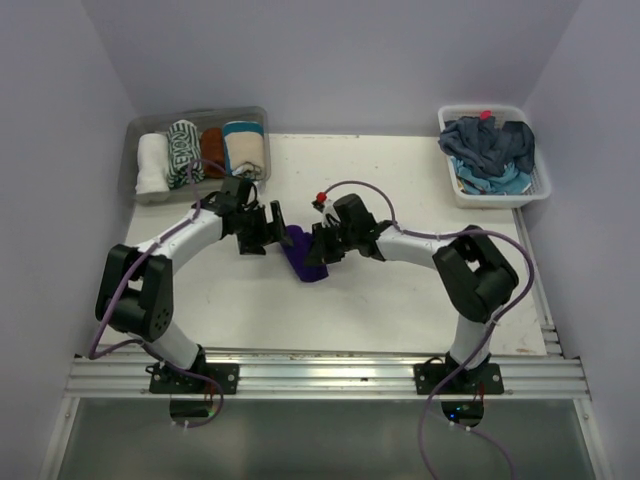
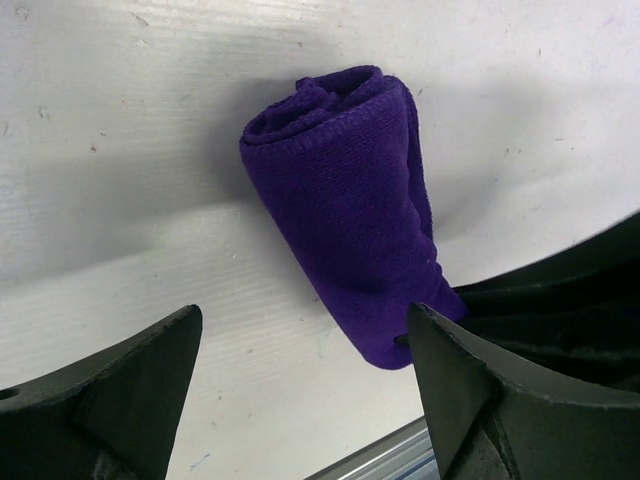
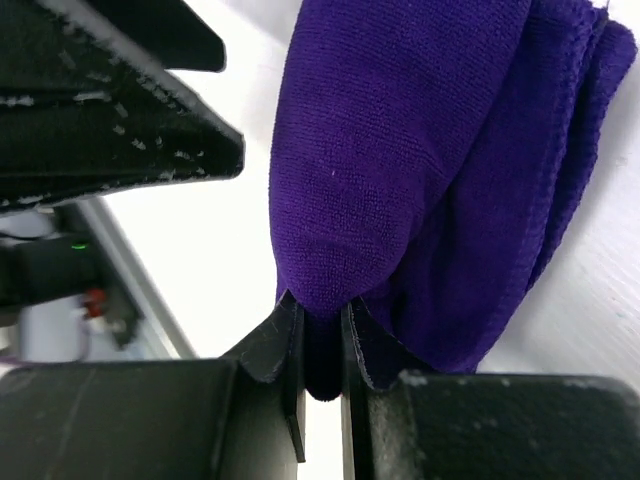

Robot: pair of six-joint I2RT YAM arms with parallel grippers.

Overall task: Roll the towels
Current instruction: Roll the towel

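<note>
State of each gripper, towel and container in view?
Purple towel: rolled, lying on table.
Left gripper: open, nothing held.
Right gripper: shut on purple towel.
Clear tub: holds four rolled towels.
White basket: holds heaped unrolled towels.

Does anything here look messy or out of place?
Nothing spilled or broken. The purple towel mid-table is a loose roll lying askew, one end pinched by the right gripper. The basket back right holds a crumpled heap, unlike the neat rolls in the tub.
</note>
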